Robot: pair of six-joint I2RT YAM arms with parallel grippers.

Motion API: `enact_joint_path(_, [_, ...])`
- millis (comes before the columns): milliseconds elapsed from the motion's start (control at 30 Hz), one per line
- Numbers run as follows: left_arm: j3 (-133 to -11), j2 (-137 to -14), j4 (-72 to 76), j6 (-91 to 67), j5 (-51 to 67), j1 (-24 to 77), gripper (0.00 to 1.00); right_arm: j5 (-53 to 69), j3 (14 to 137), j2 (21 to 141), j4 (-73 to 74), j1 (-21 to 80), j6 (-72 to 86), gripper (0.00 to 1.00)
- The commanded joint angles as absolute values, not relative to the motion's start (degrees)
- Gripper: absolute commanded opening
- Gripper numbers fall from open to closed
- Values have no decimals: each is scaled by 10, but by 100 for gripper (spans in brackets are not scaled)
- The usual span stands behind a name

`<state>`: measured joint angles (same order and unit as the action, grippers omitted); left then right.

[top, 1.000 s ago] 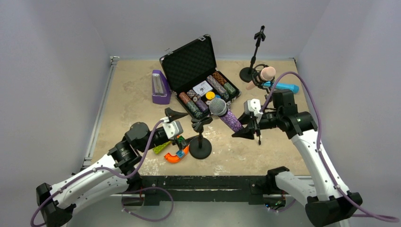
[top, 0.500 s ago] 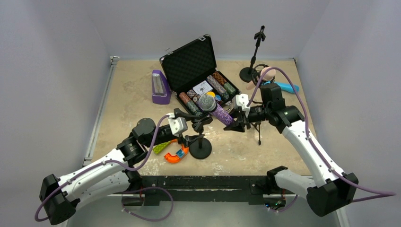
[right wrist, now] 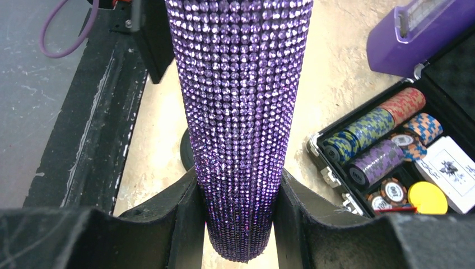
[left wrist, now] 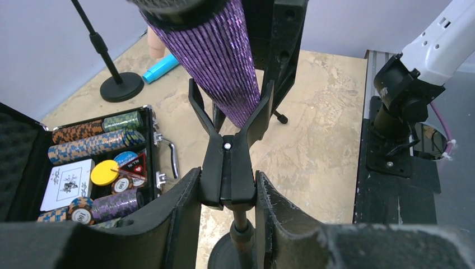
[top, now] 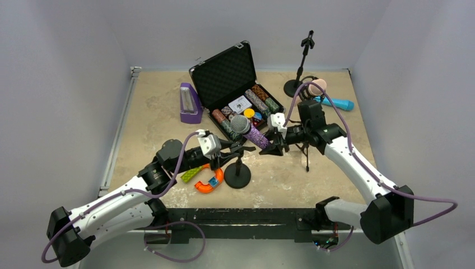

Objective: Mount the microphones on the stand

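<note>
Near the table's (top: pixel 330 174) front edge, left gripper (left wrist: pixel 228 178) has just closed on the stand clip (left wrist: pixel 229 154), steadying it while right gripper (right wrist: pixel 240 210), gripping the purple mic (right wrist: pixel 241 112), brings its handle between the prongs.

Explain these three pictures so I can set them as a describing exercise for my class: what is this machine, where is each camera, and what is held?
This is a robot with two arms, the left arm and the right arm, bolted at the near edge of a table. The wide picture looks down from above and behind them. The other two come from a camera on each wrist.

On the table are an open case of poker chips, a purple box, and a pink microphone and a blue microphone beside a tall stand.

The right tool grips a glittery purple microphone by its handle. The left tool is closed on the clip of a short stand. The handle's end sits at the clip's fork.
</note>
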<state>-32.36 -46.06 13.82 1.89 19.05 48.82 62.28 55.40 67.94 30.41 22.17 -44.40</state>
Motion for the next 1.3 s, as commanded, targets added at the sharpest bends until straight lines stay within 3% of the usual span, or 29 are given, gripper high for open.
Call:
enact_joint_path(0, [-342, -459, 141, 10, 192, 487, 6, 643, 551, 687, 283, 247, -499, 0])
enact_joint_path(467, [-329, -458, 168, -42, 209, 487, 8, 667, 547, 733, 296, 306, -514, 0])
enact_joint_path(500, [-329, -456, 167, -45, 206, 487, 12, 666, 549, 732, 296, 307, -503, 4])
enact_joint_path(633, [-326, -445, 164, -55, 195, 488, 44, 664, 562, 726, 308, 306, -471, 48])
enact_joint_path(733, [-327, -435, 154, -58, 188, 487, 66, 660, 567, 716, 306, 306, -447, 73])
enact_joint_path(833, [-331, -425, 136, -57, 184, 488, 79, 651, 580, 711, 315, 305, -439, 78])
enact_joint_path(967, [-331, -407, 117, -56, 176, 487, 88, 640, 599, 703, 338, 298, -441, 82])
enact_joint_path(1267, [-347, -329, 9, -26, 153, 487, 95, 564, 643, 655, 375, 277, -453, 85])
